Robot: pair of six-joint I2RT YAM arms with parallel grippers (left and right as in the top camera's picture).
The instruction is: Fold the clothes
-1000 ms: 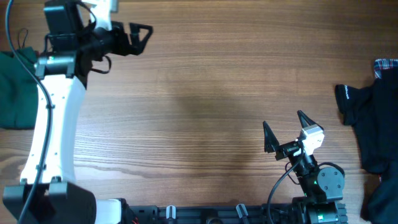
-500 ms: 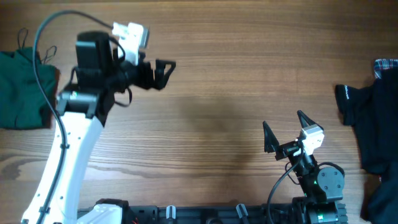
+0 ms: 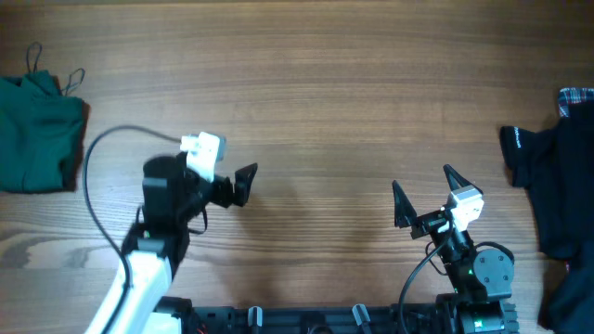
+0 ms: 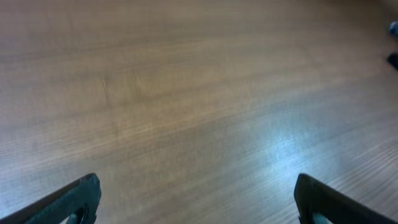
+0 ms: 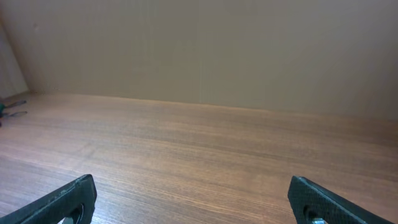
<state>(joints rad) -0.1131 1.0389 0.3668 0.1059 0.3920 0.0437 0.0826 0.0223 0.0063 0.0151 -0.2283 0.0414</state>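
The clothes [image 3: 35, 132], a dark green garment, lie bunched in a compact pile at the table's left edge, thin cord loops [image 3: 48, 78] at the far side. My left gripper [image 3: 247, 184] hovers over bare wood well to the right of the pile, open and empty. In the left wrist view only its two dark fingertips [image 4: 76, 199] show, wide apart over the tabletop. My right gripper [image 3: 425, 193] stands open near the front edge at the right, nothing between its fingers [image 5: 65, 199]. Neither gripper touches the garment.
A black garment [image 3: 555, 186] with small white print lies at the right edge, a blue-red plaid cloth [image 3: 575, 100] just beyond it. The wooden table [image 3: 325, 102] runs between the two piles. A plain wall [image 5: 199, 43] rises behind the table's far edge.
My left arm has swung away from the green garment at the far left, toward the front and right. The garment lies uncovered. The right arm has not moved.
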